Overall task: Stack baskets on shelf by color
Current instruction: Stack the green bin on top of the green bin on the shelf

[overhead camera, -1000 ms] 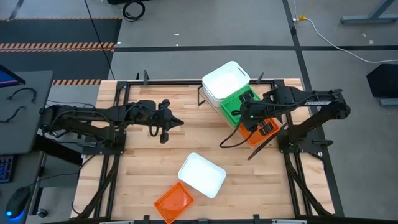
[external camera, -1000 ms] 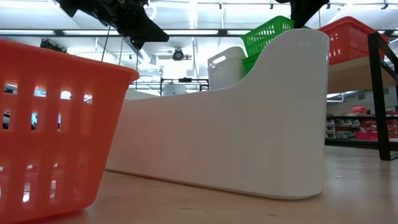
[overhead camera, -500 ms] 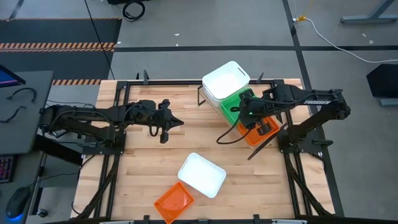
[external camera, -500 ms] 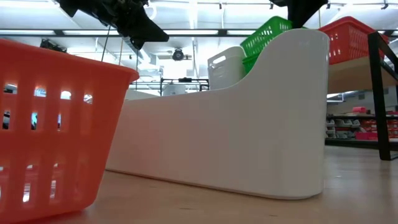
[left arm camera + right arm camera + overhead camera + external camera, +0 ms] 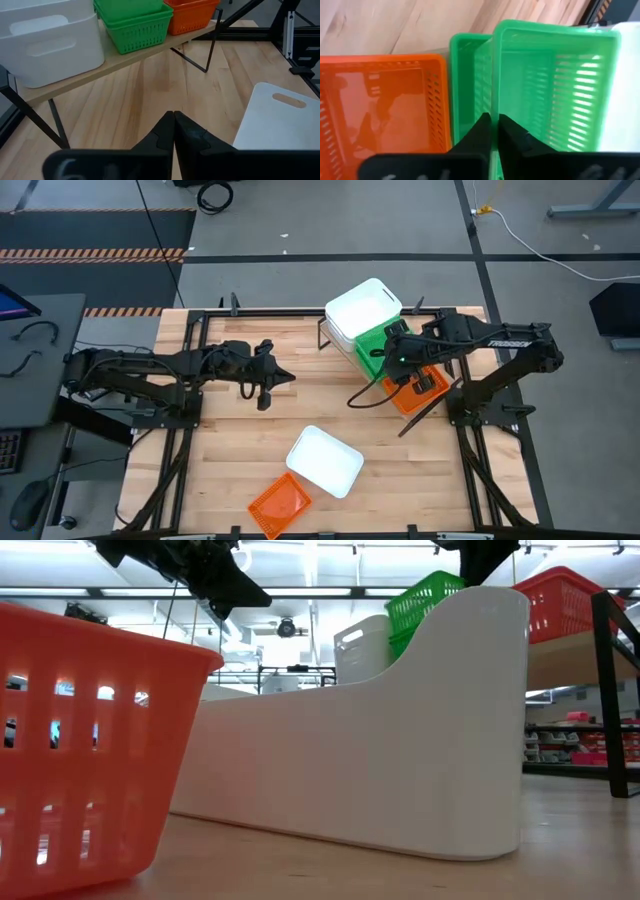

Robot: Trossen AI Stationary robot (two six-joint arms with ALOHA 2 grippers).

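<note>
- Green slotted plastic baskets (image 5: 378,347) sit nested in the middle of the slanted light plywood shelf (image 5: 120,61) at the far right of the wooden plank desk (image 5: 220,460), between stacked white plastic baskets (image 5: 362,310) at the shelf's far end and orange mesh baskets (image 5: 418,390) at its near end.
- Right gripper (image 5: 392,363) hovers over the green stack; in its wrist view the two dark fingers (image 5: 479,131) are pinched on the near rim of the upper green basket (image 5: 555,85), which sits askew in the green basket under it.
- Orange mesh of the shelf's stack (image 5: 380,105) lies just beside the green pair in the same view, with a white wall at the other side.
- Left gripper (image 5: 264,392) waits above bare planks at the desk's left centre, well apart from every basket, its fingers (image 5: 162,135) clenched together on nothing.
- Loose on the desk's near half, a white solid-walled basket (image 5: 325,461) with a cut-out handle lies near a lone orange slotted basket (image 5: 279,503) at the front edge; whether they touch cannot be told.
- Seen from desk height, that orange basket (image 5: 90,740) and the white one (image 5: 380,750) fill the foreground, with the shelf's green (image 5: 428,598) and orange (image 5: 556,602) baskets rising behind.
</note>
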